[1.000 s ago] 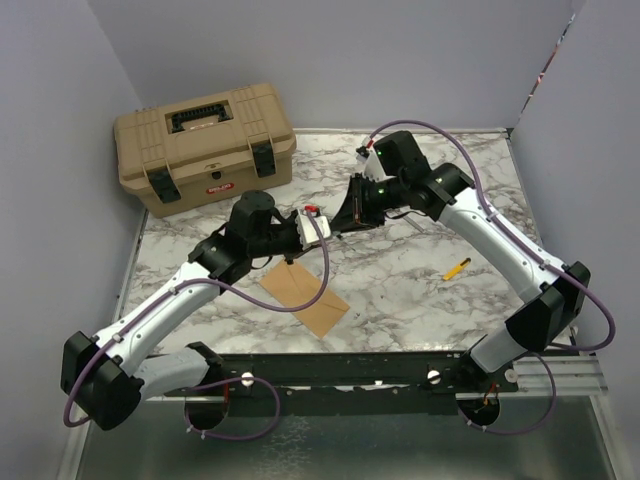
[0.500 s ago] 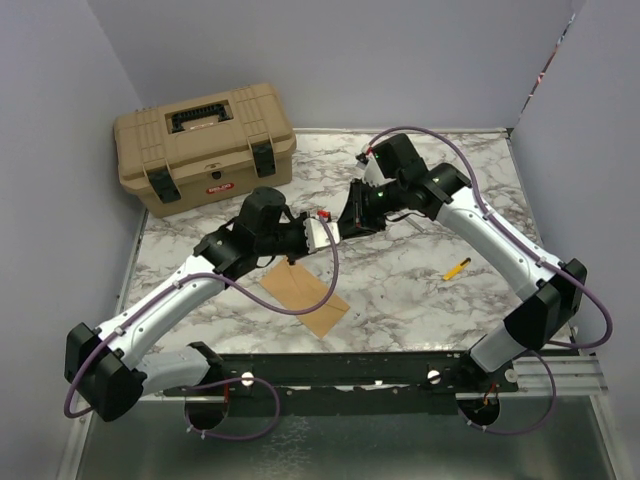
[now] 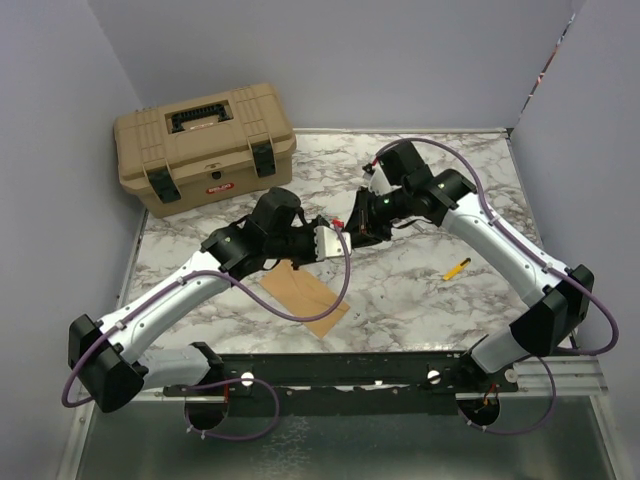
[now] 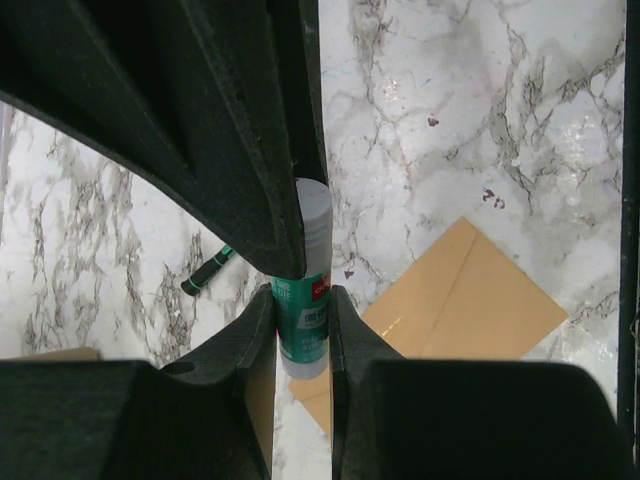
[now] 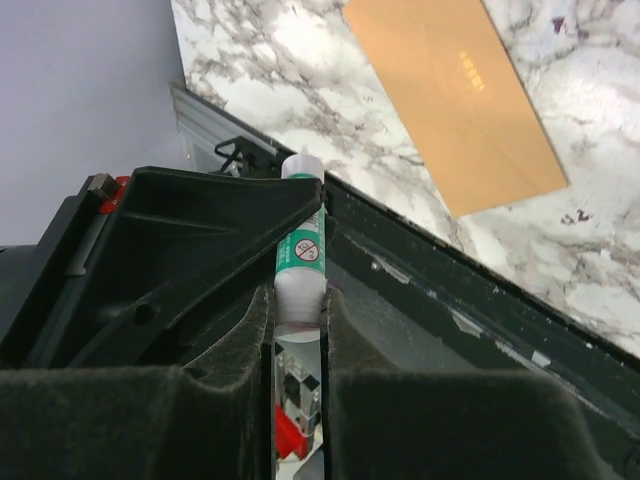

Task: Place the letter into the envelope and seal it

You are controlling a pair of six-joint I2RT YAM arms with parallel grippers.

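The brown envelope point(image 3: 305, 296) lies flat on the marble table, in front of both grippers; it also shows in the left wrist view point(image 4: 470, 305) and the right wrist view point(image 5: 455, 95). No separate pale letter shows in any view. My left gripper point(image 3: 333, 241) is shut on the green body of a glue stick point(image 4: 305, 300), held in the air above the table. My right gripper point(image 3: 358, 228) meets it tip to tip and is shut on the stick's white end point(image 5: 299, 290). The glue stick point(image 5: 301, 245) spans both grippers.
A tan toolbox point(image 3: 205, 145) stands at the back left, lid shut. A yellow pen point(image 3: 456, 268) lies right of centre. Grey walls enclose the table; a black rail point(image 3: 340, 365) runs along the near edge.
My left gripper has carried the glue stick to the right and my right gripper has moved along with it. The two still hold the stick together. The envelope has not moved.
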